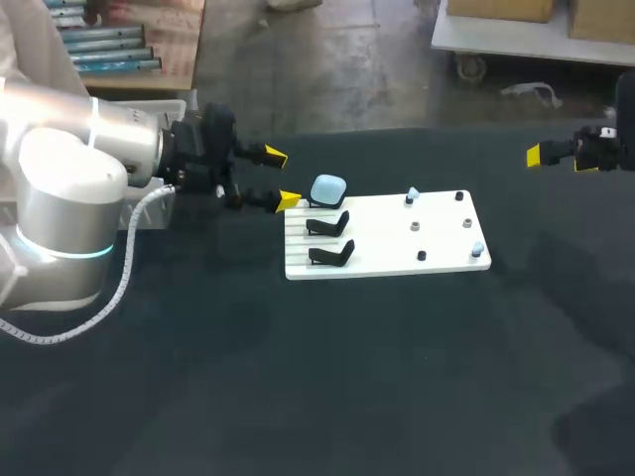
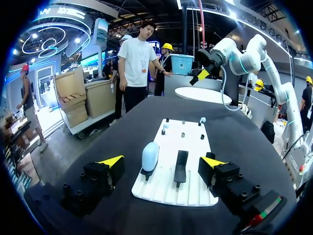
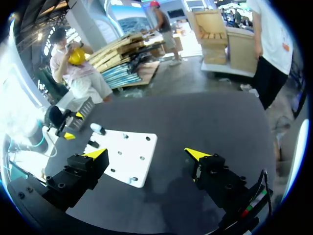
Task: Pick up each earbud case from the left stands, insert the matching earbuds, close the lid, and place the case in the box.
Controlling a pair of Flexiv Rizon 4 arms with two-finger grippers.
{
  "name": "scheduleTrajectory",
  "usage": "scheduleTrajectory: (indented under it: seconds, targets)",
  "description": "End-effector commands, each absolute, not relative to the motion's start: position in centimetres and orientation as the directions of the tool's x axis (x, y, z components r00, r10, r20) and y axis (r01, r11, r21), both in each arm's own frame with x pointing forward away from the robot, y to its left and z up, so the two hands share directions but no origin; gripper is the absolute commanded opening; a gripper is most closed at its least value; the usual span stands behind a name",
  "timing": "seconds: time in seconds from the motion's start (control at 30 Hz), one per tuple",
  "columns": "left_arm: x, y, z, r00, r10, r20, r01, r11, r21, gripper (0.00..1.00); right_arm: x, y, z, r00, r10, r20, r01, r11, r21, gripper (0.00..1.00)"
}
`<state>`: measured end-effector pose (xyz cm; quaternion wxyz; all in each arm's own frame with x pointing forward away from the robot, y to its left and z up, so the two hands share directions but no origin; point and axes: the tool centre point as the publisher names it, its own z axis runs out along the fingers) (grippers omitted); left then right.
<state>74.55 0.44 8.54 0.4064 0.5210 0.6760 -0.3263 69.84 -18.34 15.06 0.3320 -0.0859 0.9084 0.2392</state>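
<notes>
Showing an early stage of the task: the left gripper hovers at the near end of the white board, fingers spread wide and holding nothing. One pale blue case sits on the rearmost of the three stands, just ahead of the spread fingers. In the left wrist view the case lies between the lines of the two yellow tips but touches neither.

The other two stands are bare; whether their cases have been processed cannot be judged. Small earbuds rest on pegs at the far end of the board, two of them pale blue and probably the match for this case.

The right gripper hangs well apart from the board, over bare table, also spread and empty. No box can be made out with certainty.

For this case every step appears outstanding: grasping and lifting it off the stand, inserting the earbuds, closing the lid, and placing it in the box. The lid looks closed.
</notes>
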Motion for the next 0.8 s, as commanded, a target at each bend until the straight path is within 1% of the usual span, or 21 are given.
scheduleTrajectory:
  seconds: [0.03,0.17,0.27,0.8]
  targets:
    - [74.6,0.4,8.4,-0.104,0.451,-0.887,0.974,0.225,-0.001,1.00,69.9,-18.4,15.0,-0.765,0.002,-0.644,-0.317,0.870,0.379,1.00]
    - [75.2,0.2,8.0,-0.047,0.444,-0.895,0.989,0.148,0.021,1.00,69.9,-18.4,15.0,-0.765,0.002,-0.644,-0.317,0.870,0.379,1.00]
    - [75.6,0.0,7.7,-0.048,0.449,-0.892,0.992,0.128,0.011,1.00,69.9,-18.4,15.0,-0.765,0.002,-0.644,-0.317,0.870,0.379,1.00]
    - [76.8,-1.1,6.1,-0.060,0.464,-0.884,0.988,0.156,0.016,1.00,69.9,-18.4,15.0,-0.765,0.002,-0.644,-0.317,0.870,0.379,1.00]
